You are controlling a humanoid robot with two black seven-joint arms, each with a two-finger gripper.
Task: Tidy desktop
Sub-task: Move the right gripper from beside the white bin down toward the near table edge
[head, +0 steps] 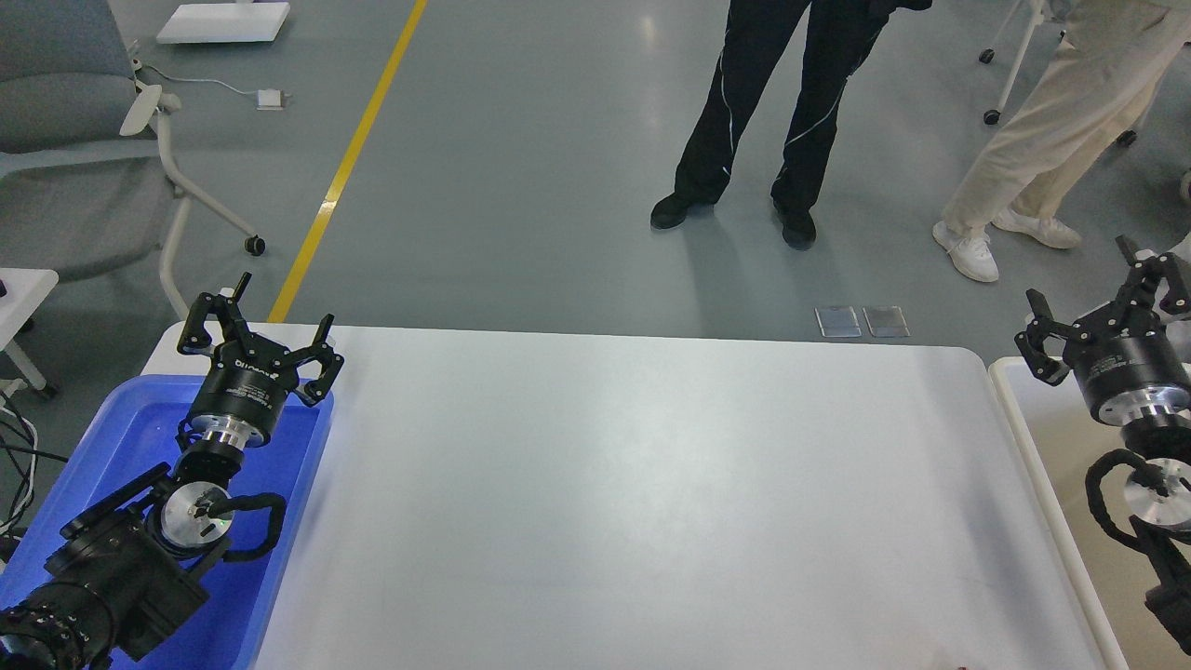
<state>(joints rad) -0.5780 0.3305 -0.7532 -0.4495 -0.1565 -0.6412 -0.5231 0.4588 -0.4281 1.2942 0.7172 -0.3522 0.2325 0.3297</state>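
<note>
The desktop (633, 502) is a wide white tabletop with rounded corners, filling the middle of the head view. Nothing lies on the part of it that shows. My left gripper (274, 316) hovers over the far end of a blue tray at the table's left side, its fingers spread open and empty. My right gripper (1084, 284) hangs above a cream-white bin at the right edge, fingers also spread apart with nothing between them.
The blue tray (298, 465) lies along the left edge of the table and the cream-white bin (1023, 437) along the right. Two people stand on the grey floor beyond the far edge. A grey chair (84, 140) stands at the far left.
</note>
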